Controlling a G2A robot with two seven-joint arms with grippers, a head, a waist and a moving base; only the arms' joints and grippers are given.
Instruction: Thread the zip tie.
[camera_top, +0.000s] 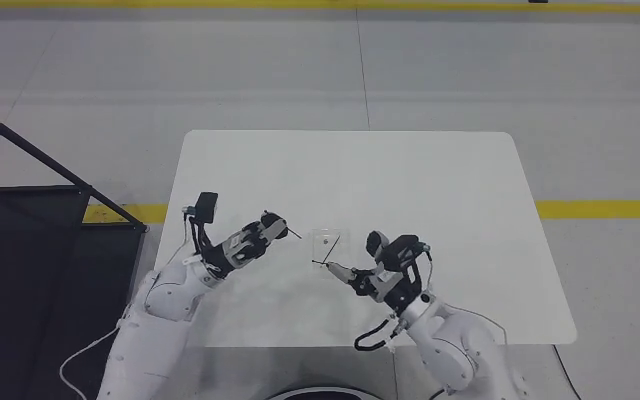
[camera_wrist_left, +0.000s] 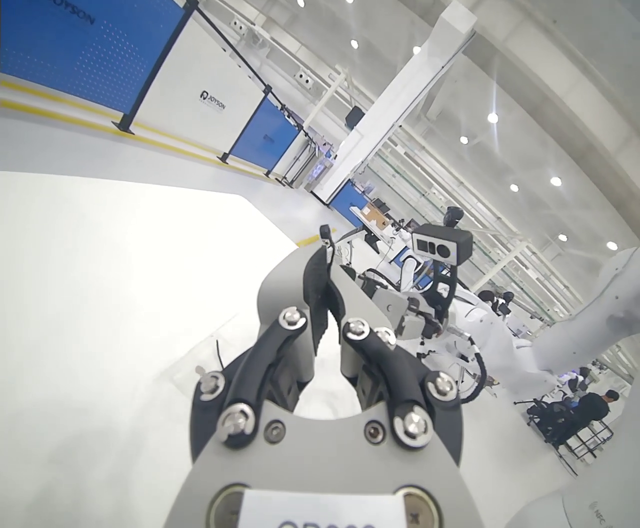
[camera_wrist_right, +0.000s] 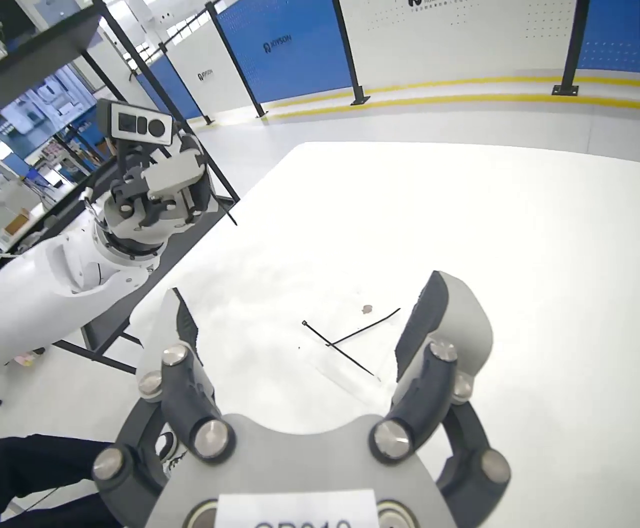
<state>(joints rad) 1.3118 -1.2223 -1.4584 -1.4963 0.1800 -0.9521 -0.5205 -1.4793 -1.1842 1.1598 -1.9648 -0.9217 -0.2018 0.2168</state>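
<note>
**Left tool grips one zip tie; right tool spread above two loose ones**

Nearest the worktop's (camera_top: 450, 200) near edge, a little left of its middle, sits the right tool (camera_wrist_right: 306, 285). It is released, and its two fingers (camera_wrist_right: 435, 310) stand wide apart with nothing between the pads.

Just beyond those fingers, two loose zip ties (camera_wrist_right: 350, 345) lie flat on the worktop. Both are thin and black, and the end of one meets the other partway along it. One has its small square head pointing toward the left arm. They rest on a clear sheet (camera_wrist_right: 345, 376) whose edges show only faintly against the white surface. A small pinkish speck (camera_wrist_right: 367, 308) lies just past the ties. Neither tie touches the right tool.

A little farther from the near edge, and to the left of the sheet, is the left tool (camera_wrist_left: 322, 265). It is clenched, with its dark ribbed pads pressed together on a third zip tie (camera_wrist_left: 325, 233). That tie's head pokes out past the fingertips in the left wrist view. From above, a short black length of it juts from the tool toward the clear sheet. It is held up off the surface and well apart from the two loose ties.

Beyond both tools, the white worktop runs on to its far edge.
</note>
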